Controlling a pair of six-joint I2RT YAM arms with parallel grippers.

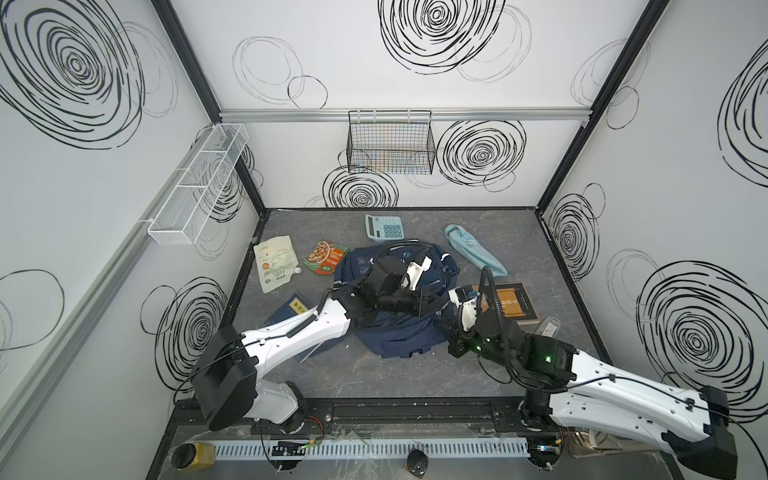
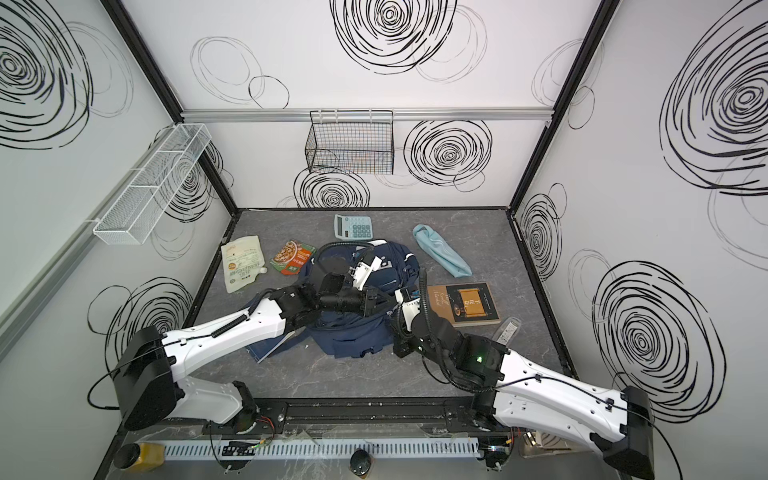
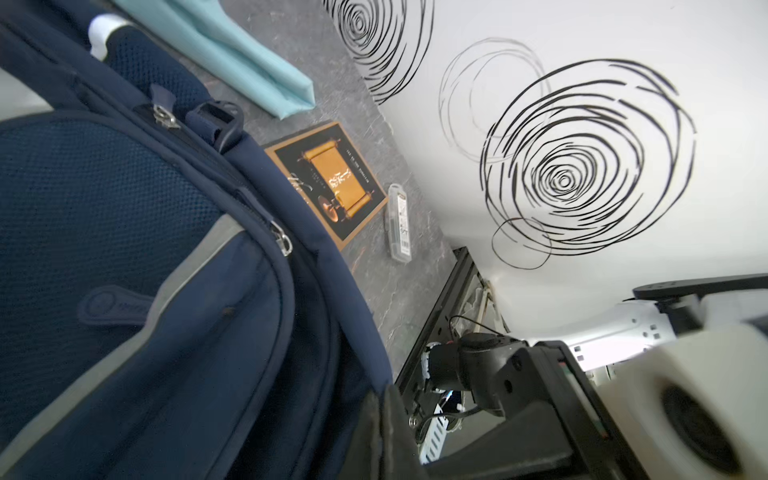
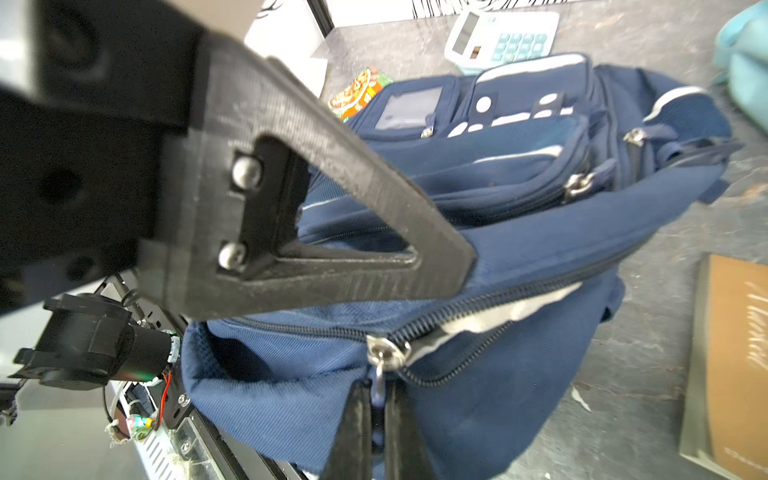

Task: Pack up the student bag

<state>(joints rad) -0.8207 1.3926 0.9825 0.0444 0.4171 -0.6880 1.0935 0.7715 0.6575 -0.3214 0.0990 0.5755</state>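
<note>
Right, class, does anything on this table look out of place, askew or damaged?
Nothing looks spilled or broken. The student bag lies slumped and crumpled mid-table, its main zip partly open, showing pale lining; the right pincer pinches the zip pull.

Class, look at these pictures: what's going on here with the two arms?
Both arms are working on the student bag at the table's middle. The left gripper is pinched shut on the bag's fabric edge, while the right gripper is shut on a zip pull of a partly open zip. The calculator, umbrella and book lie outside on the table.
</note>
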